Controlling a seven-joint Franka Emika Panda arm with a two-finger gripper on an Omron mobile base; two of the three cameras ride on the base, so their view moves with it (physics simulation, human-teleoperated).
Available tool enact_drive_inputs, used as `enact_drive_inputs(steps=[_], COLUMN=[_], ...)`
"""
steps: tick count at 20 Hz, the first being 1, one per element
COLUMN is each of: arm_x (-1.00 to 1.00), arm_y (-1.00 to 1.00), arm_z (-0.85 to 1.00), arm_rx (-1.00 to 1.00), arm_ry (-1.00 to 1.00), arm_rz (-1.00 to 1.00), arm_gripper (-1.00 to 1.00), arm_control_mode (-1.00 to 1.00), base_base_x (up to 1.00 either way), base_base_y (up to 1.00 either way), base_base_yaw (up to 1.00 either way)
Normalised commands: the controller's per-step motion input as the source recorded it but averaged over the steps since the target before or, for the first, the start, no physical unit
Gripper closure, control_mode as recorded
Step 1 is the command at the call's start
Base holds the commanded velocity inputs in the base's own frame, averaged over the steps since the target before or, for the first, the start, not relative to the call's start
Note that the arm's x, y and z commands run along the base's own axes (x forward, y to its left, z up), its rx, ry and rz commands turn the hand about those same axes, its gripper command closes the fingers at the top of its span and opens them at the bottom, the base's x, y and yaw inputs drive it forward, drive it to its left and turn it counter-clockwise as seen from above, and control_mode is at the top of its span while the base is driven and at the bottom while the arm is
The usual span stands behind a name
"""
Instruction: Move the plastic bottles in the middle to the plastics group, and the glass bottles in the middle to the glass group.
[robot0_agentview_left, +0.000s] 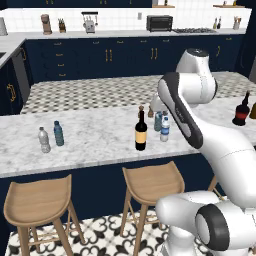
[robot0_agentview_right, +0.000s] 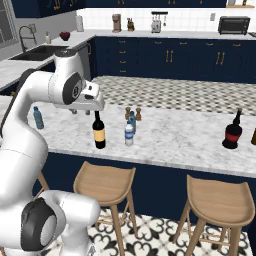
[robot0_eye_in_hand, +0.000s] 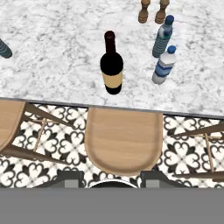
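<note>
two water bottles stand beside wine bottle on counter.

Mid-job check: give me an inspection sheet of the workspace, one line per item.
Surface: marble counter, with wooden stools in front of it.
Job's things: wine bottle upright in the middle; clear water bottle and teal water bottle upright beside it. Plastics group at the left end, glass group at the right end.
Clutter: two brown shakers behind the middle bottles.
Grippers: gripper hangs above a stool short of the counter edge, jaws apart, holding nothing.
Cables: nothing seen.
Surroundings: dark blue cabinets, toaster oven, sink, patterned floor tiles.
</note>
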Motion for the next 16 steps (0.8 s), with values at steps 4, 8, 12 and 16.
enact_drive_inputs(steps=[4,8,12,16], arm_x=[-0.26,-0.37,0.27,0.58], arm_y=[0.0,0.18,0.35,0.08], arm_z=[-0.14,-0.33,-0.22,-0.06], arm_rx=[0.03,0.0,0.0,0.01], arm_ry=[-0.16,-0.31,-0.05,0.0], arm_rz=[0.02,0.08,-0.01,-0.01], arm_gripper=[-1.0,-1.0,-1.0,-1.0], arm_control_mode=[-1.0,-1.0,-1.0,-1.0], base_base_x=[0.0,0.0,0.0,0.0], base_base_y=[0.0,0.0,0.0,0.0], base_base_yaw=[0.0,0.0,0.0,0.0])
